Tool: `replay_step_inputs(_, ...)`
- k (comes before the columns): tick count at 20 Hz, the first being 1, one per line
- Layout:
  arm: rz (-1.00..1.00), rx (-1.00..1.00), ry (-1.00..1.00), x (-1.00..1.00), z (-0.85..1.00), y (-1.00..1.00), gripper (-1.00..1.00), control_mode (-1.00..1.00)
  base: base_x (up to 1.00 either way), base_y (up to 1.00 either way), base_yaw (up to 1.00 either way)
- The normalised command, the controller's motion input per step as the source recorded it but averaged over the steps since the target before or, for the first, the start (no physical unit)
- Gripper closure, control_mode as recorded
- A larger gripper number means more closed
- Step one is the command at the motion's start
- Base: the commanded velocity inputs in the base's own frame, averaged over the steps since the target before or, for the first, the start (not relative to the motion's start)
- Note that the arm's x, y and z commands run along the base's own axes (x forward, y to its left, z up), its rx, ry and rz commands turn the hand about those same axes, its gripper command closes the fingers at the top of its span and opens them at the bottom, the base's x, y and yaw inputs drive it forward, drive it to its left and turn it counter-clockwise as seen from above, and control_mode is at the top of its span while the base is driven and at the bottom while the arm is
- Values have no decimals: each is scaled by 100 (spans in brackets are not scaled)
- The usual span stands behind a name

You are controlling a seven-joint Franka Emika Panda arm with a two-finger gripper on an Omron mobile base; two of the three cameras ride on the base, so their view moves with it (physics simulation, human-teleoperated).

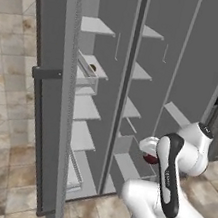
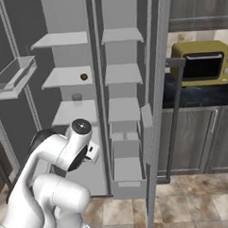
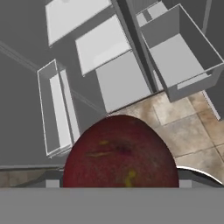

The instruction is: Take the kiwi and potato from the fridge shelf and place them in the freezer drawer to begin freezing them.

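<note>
A dark red, rounded potato (image 3: 120,153) with yellowish flecks is seen large at the bottom centre of the hand view, just above the grey band. The fingertips themselves are hidden behind it, so the pincer is taken to be closed around the potato, with its jaws set fairly wide. In the left base view a small patch of the same red (image 1: 151,159) shows at the right of centre, just left of the arm's dark-striped link. In the right base view the hand end of the arm lies at the centre left, but the pincer's tips cannot be made out there.

The fridge is seen with its doors open. A small dark round item, probably the kiwi (image 2: 83,77), rests on the fridge shelf (image 2: 62,79) at the upper left of the right base view; in the left base view it (image 1: 93,68) is seen at the upper centre, behind a clear bin (image 1: 87,78).

The freezer drawer (image 3: 205,52) is seen pulled out at the upper right of the hand view, with nothing visible inside. In the right base view it (image 2: 128,183) sits low at the centre, above the tiled floor (image 2: 196,201).

A yellow microwave (image 2: 201,63) stands on the dark counter (image 2: 200,97) at the right of the right base view.
</note>
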Motion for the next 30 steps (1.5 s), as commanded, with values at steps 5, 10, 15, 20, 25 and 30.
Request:
replay_step_inputs(5,0,0,0,0,0,0,100,100,19,0,-5)
replay_step_inputs(10,-3,-8,17,21,-46,0,100,-100,1,0,-1)
replay_step_inputs(15,-10,-13,25,57,-68,0,100,-100,0,0,0)
replay_step_inputs(20,-14,-1,26,72,-30,-4,100,-100,0,0,0)
replay_step_inputs(25,-8,-3,26,63,-63,0,100,-100,0,0,0)
replay_step_inputs(30,-4,0,18,42,-68,-14,100,-100,0,0,0)
